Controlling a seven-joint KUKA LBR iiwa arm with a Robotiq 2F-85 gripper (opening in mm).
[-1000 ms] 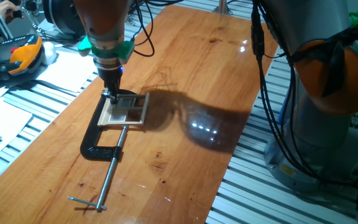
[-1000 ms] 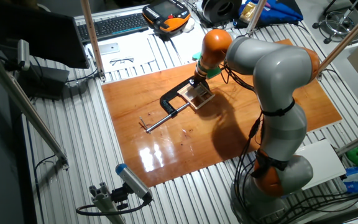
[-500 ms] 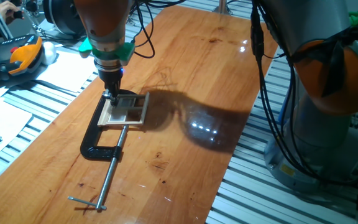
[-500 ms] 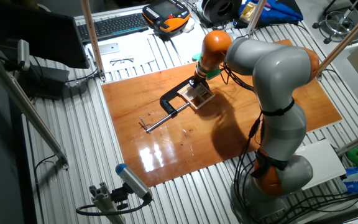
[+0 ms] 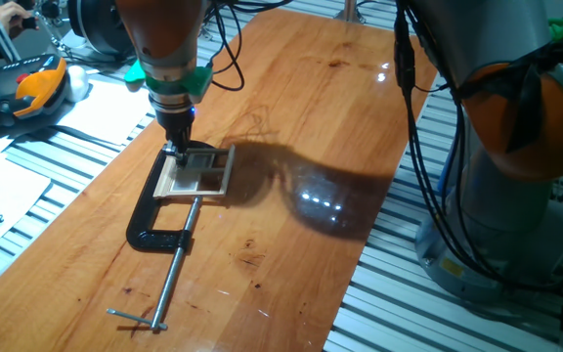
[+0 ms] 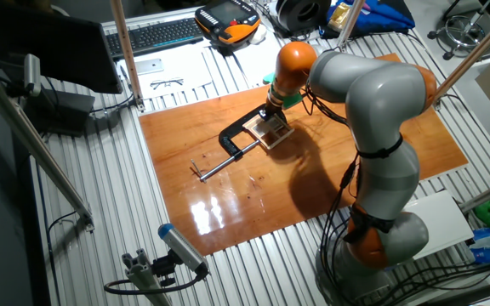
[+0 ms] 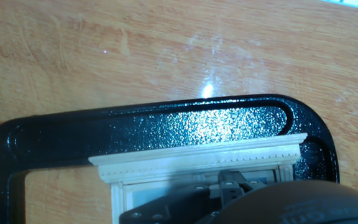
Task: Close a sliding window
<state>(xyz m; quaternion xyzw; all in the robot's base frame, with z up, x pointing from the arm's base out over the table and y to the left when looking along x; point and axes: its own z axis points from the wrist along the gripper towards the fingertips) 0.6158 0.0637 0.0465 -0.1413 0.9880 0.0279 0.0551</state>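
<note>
One black C-clamp (image 5: pixel 159 227) pins the sliding window (image 5: pixel 196 172) flat near the far left edge of the wooden table (image 5: pixel 291 117), presumably so its frame cannot shift while the gripper (image 5: pixel 175 150) presses on it, fingers fully shut.

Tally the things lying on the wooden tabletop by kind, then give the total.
Model window: 1
Black clamp: 1
Total: 2
The claw is down at the window's edge and is not counted.
</note>
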